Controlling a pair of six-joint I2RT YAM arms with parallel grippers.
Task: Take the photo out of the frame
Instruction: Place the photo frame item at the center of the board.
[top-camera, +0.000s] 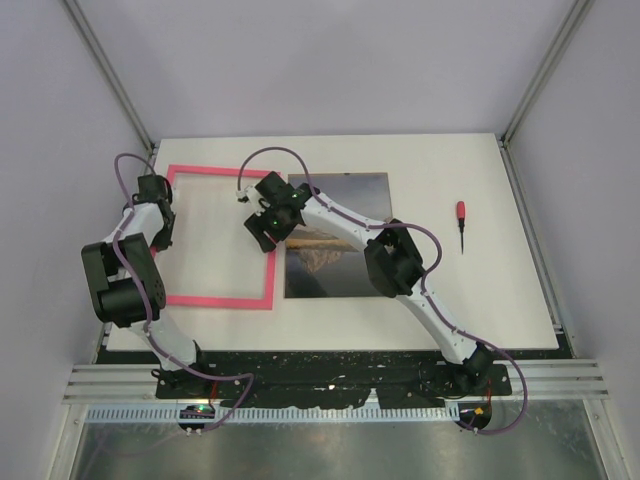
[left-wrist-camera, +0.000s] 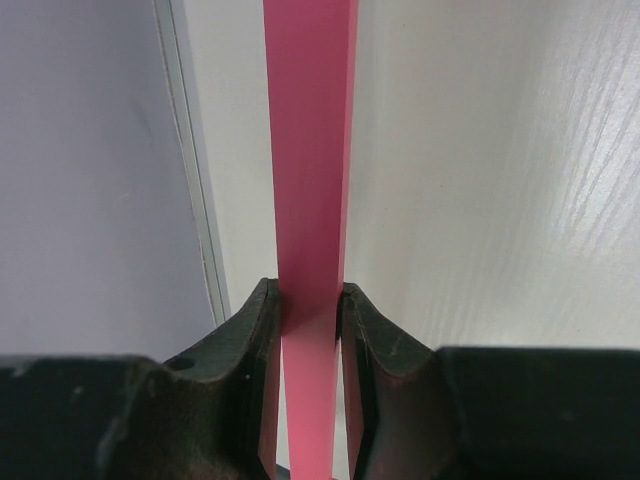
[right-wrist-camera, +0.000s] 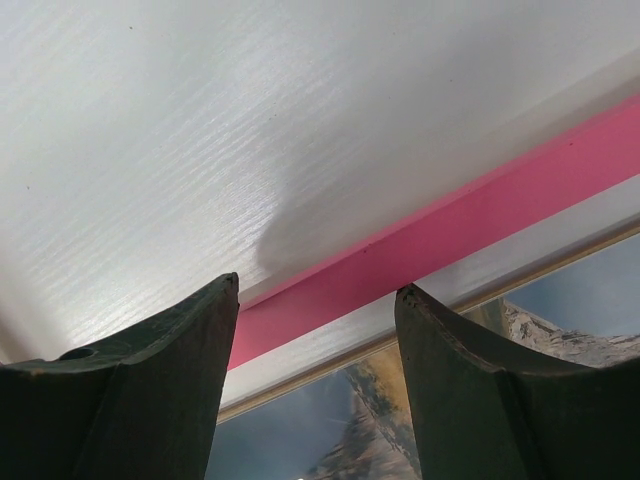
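Frame (top-camera: 220, 300) is lying on the table (top-camera: 450, 300), left gripper (left-wrist-camera: 310, 297) pinching its left rail. Photo (top-camera: 340, 270) is lying just beside its right rail, outside. Right gripper (right-wrist-camera: 317, 285) is hovering there, jaws apart, empty.

- You lose most of the left rail of the frame (top-camera: 222, 300) under the left arm (top-camera: 120, 270) (top view).
- The right arm (top-camera: 345, 218) crosses the photo (top-camera: 340, 275), hiding a band of it.
- The right wrist view crops the photo.
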